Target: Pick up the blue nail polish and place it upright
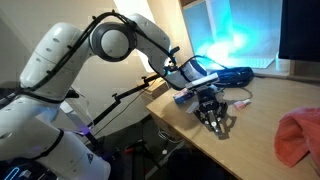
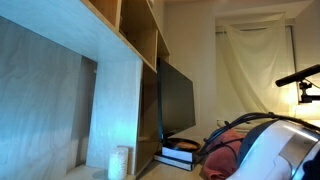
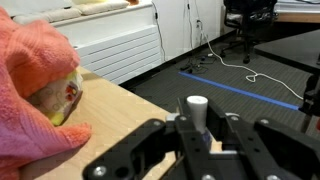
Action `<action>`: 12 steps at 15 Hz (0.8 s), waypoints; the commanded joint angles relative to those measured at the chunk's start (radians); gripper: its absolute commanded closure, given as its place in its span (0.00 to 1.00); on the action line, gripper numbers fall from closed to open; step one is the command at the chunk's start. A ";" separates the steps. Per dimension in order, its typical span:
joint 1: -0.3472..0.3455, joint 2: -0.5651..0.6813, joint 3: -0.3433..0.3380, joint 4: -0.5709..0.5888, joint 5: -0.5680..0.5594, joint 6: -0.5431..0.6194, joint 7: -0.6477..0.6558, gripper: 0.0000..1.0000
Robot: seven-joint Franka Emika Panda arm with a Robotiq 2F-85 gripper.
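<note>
In the wrist view the nail polish [image 3: 195, 108] stands upright between my fingers, its white cap on top and a bit of blue bottle showing below. My gripper [image 3: 197, 135] is shut on it, the finger pads pressed against both sides. It sits near the edge of the wooden table [image 3: 110, 125]. In an exterior view the gripper [image 1: 213, 118] points nearly level over the table [image 1: 250, 145] near its front edge; the bottle is hidden by the fingers there.
A pink cloth [image 3: 30, 80] lies close beside the gripper, partly over a yellowish object [image 3: 65, 100]; it also shows in an exterior view [image 1: 298, 135]. The table edge drops to the floor just beyond the bottle. A dark monitor [image 2: 175, 100] stands under wooden shelves.
</note>
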 commanded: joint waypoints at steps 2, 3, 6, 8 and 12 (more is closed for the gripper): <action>0.009 0.004 -0.004 0.006 -0.018 -0.021 -0.001 0.95; 0.013 0.006 -0.007 0.005 -0.026 -0.028 -0.004 0.95; 0.010 0.008 -0.008 0.010 -0.034 -0.029 0.002 0.95; 0.012 0.013 -0.007 0.017 -0.035 -0.032 0.007 0.95; -0.001 0.015 0.003 0.009 -0.028 -0.005 0.002 0.78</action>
